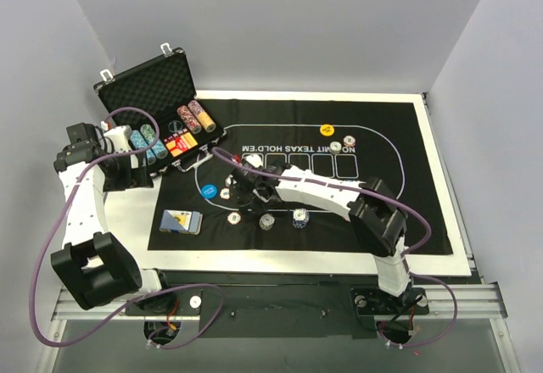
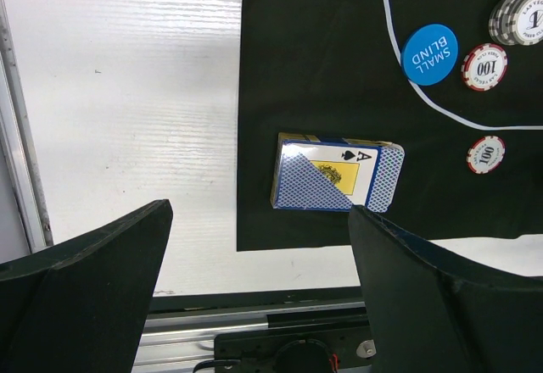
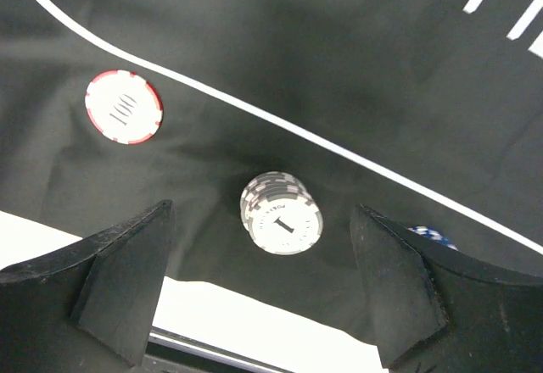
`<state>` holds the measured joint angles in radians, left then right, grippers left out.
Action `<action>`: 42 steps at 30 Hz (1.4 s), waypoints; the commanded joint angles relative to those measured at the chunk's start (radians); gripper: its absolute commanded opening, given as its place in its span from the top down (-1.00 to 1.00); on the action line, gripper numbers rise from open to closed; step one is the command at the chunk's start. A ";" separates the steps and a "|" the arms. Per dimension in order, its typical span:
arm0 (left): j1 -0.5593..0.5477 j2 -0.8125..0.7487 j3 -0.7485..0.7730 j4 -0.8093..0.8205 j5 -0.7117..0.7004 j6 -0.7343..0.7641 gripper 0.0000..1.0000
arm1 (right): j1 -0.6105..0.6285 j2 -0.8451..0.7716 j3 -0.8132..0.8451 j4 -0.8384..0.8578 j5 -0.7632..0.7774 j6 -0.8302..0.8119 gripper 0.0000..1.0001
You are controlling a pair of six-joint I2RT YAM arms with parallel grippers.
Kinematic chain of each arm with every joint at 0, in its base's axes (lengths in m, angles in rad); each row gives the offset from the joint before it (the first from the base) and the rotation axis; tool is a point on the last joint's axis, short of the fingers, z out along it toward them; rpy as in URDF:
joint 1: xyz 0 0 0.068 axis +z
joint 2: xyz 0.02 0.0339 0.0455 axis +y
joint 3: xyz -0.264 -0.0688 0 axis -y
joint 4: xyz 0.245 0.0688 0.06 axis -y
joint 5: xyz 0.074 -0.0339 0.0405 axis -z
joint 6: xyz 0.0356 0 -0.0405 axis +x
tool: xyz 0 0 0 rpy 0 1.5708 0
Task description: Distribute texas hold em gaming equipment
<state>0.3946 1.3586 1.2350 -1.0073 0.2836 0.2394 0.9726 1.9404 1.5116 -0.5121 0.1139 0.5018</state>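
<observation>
Poker chips lie on the black mat. A grey-and-white chip stack marked 1 stands below and between my right gripper's open fingers, untouched. A red-edged 100 chip lies to its left, and a blue chip stack peeks out by the right finger. In the top view the right gripper hovers over the mat's left part. The blue-backed card deck lies at the mat's near left corner, ahead of my open, empty left gripper. A blue SMALL BLIND button lies beyond it.
The open black case at the back left holds several rows of chips. A yellow button and two whitish chips lie on the far side of the printed oval. My left gripper sits beside the case.
</observation>
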 commanded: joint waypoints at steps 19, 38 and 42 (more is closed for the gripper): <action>0.006 -0.041 0.012 -0.004 0.023 0.006 -0.94 | 0.021 0.040 -0.103 0.046 -0.003 0.067 -0.52; 0.007 -0.039 0.006 0.003 0.000 0.020 -0.94 | 0.021 0.058 -0.125 0.073 -0.011 0.083 -0.09; 0.006 -0.039 0.006 0.003 0.002 0.020 -0.94 | 0.021 0.040 -0.133 0.058 -0.003 0.078 -0.09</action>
<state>0.3946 1.3430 1.2346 -1.0111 0.2848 0.2447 0.9901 1.9938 1.3705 -0.4046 0.0967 0.5770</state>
